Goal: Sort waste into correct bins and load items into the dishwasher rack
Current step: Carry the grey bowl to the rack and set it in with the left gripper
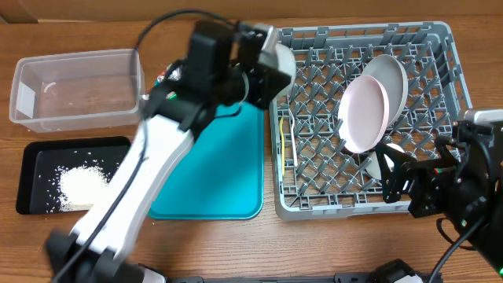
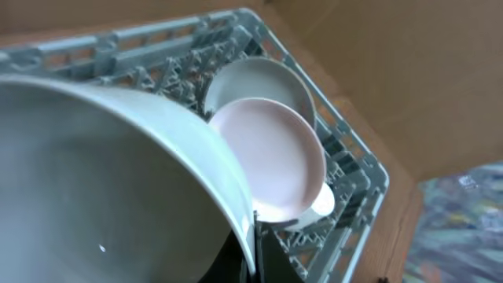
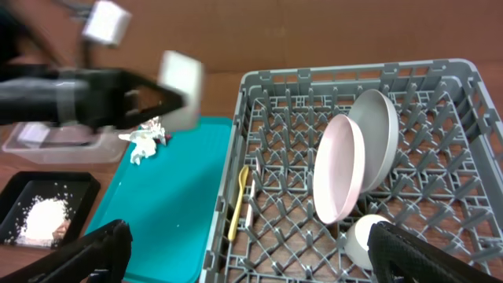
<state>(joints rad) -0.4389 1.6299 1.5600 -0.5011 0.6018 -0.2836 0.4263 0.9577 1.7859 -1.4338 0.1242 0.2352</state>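
Fingers of the left gripper [image 2: 253, 245] clamp the rim of the small grey bowl [image 2: 94, 181], tilting it over the far-left corner of the dishwasher rack [image 1: 361, 30] — apparently to seat it among free pegs — while the right gripper [image 1: 393, 179] hangs wide open at the near-right corner.

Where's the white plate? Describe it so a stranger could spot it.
Start at the big grey rack on the right of the table. Two plates stand on edge inside; the white plate is the pinkish one in front, overlapping the grey plate behind it.
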